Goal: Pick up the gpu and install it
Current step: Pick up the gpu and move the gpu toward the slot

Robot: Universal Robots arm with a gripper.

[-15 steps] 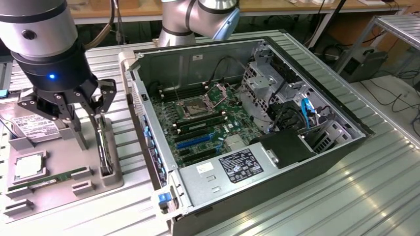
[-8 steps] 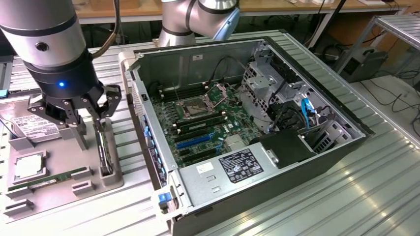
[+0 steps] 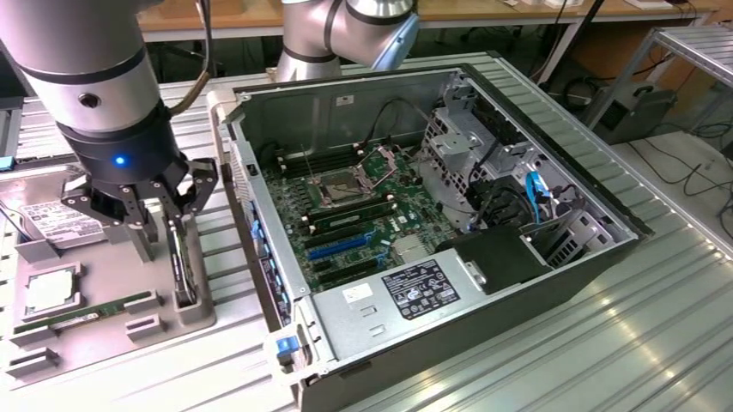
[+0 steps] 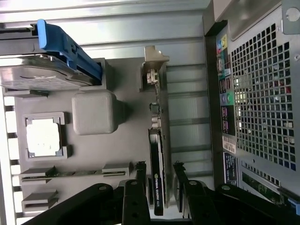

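The gpu (image 3: 180,257) is a thin black card standing on its edge in a slot at the grey tray's (image 3: 115,275) side nearest the computer case. In the wrist view the gpu (image 4: 157,154) runs lengthwise, with its silver bracket (image 4: 153,70) at the far end. My gripper (image 3: 160,215) hangs right above the card and is open. Its two black fingers (image 4: 140,180) stand one on each side of the gpu, with a small gap on both sides. The gripper (image 4: 160,180) holds nothing.
The tray also carries a silver hard drive (image 3: 51,225), a processor (image 3: 51,287) and a green memory stick (image 3: 86,313). The open computer case (image 3: 550,257) lies at the exterior view's right, its motherboard (image 3: 355,215) exposed with blue card slots (image 3: 338,245).
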